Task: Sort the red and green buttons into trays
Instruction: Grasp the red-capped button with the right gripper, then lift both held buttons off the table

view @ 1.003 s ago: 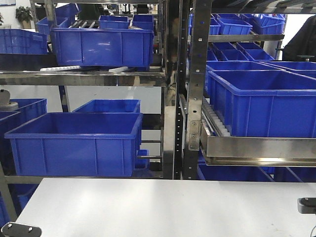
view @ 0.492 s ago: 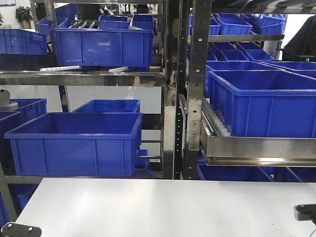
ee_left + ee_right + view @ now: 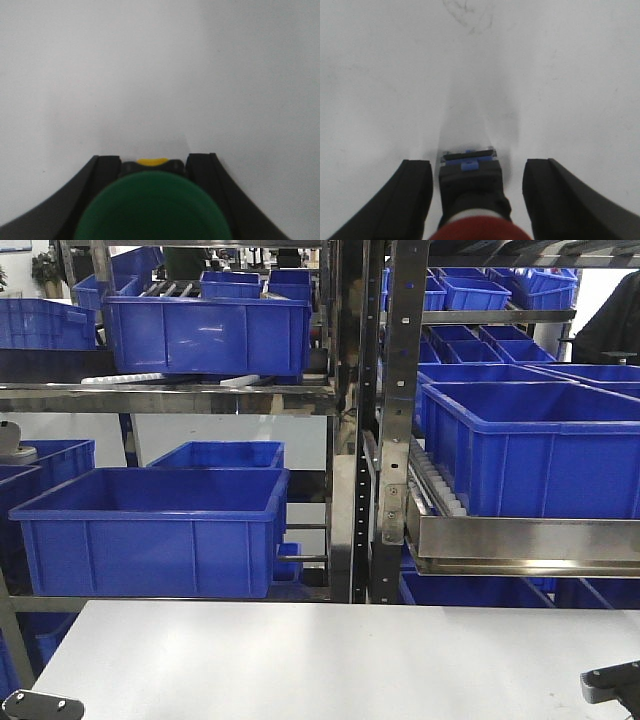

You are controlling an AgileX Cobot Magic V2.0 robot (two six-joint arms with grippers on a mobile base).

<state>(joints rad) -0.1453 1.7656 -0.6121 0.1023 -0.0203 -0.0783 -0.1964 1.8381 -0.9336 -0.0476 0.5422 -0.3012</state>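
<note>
- Left gripper (image 3: 155, 160) pinches the green button (image 3: 152, 207) by its body, over the table (image 3: 160, 60).
- Right gripper (image 3: 477, 162), spread, straddles the red-capped button (image 3: 470, 187) on the table.
- Both likely rigid, light; grip flat body sides.

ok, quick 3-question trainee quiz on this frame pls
1. True or false: the right gripper is clamped on the red button.
2. The green button sits in: A the left gripper, B the right gripper, C neither gripper.
3. Fill in: the crates in the front view are ___.

Key:
1. False. There are gaps on both sides of the button.
2. A.
3. Blue.
</note>
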